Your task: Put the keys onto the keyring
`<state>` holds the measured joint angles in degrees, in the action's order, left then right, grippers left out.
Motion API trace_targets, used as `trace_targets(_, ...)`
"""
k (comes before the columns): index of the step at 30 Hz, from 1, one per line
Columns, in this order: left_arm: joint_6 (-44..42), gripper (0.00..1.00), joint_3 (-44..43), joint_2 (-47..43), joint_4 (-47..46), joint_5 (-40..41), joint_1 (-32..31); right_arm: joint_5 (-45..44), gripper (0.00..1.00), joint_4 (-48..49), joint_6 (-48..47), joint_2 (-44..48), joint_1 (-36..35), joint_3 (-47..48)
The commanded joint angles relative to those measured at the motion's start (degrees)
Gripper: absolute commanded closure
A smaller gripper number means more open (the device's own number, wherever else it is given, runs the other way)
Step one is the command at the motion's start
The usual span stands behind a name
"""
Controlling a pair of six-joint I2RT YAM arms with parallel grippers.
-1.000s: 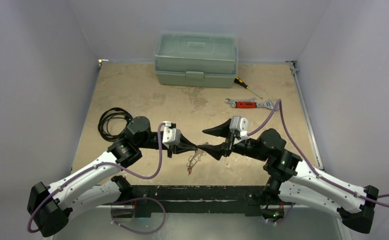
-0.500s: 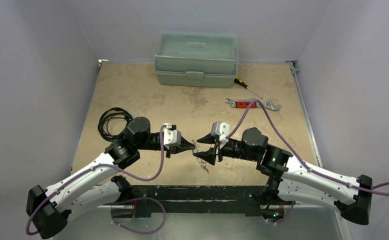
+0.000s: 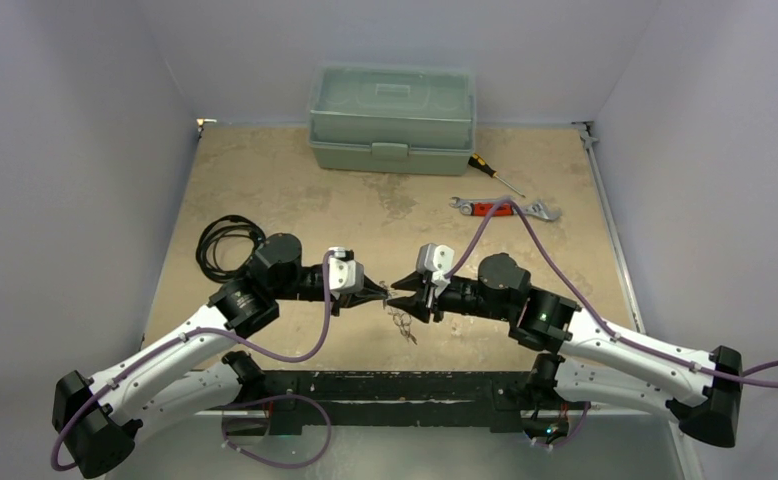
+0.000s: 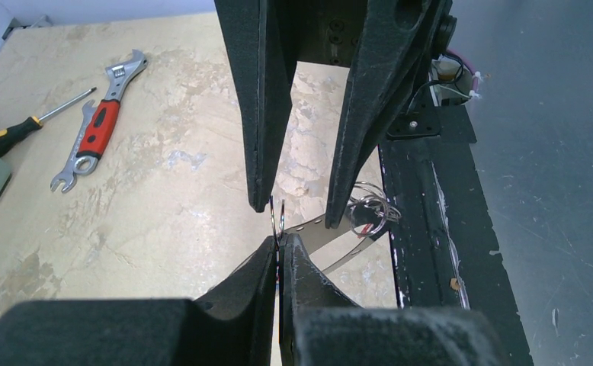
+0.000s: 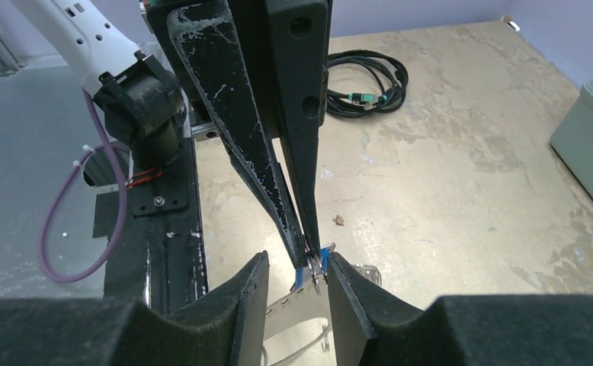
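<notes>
**A:** Where are the fingers?

**B:** Your left gripper (image 4: 279, 242) has its fingers (image 4: 259, 267) pressed together on the keyring (image 4: 279, 216) wire, low centre of the left wrist view. Your right gripper (image 5: 297, 258) stands spread astride that pinch, with the ring wire between its fingers.

**A:** How does the ring lie?

**B:** Edge-on, with its long axis roughly upright. The rest dangles below.

**A:** What's the risk?

**B:** If you close off-line, you'd likely nip wire or the left fingertip. The key could swing clear.
</notes>
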<state>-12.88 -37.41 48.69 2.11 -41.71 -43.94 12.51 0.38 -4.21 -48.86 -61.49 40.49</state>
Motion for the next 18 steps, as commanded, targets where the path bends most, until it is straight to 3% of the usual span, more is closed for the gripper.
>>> trace_targets(1, -0.91, 1.0, -3.12, -0.7, -2.2, -0.33, 0.08, -1.87, 0.63, 0.5, -1.3, -1.14, -0.31, 2.4)
trace_targets(7, -0.95, 1.0, -3.12, -0.79, -2.2, -0.06, 0.04, -2.23, 0.65, 0.41, -1.59, -2.51, -0.38, 2.27)
trace_targets(9, -0.93, 1.0, -3.11, -0.79, -2.2, -0.1, 0.08, -2.23, 0.73, 0.48, -1.68, -2.79, -0.38, 2.23)
trace_targets(13, -0.89, 1.0, -3.11, -0.78, -2.2, 0.03, 0.04, -1.82, 0.99, 0.8, -1.85, -2.82, -0.38, 1.99)
trace_targets(18, -0.86, 1.0, -3.1, -0.94, -2.2, 0.03, 0.08, -1.7, 1.0, 1.33, -2.11, -2.64, -0.38, 1.49)
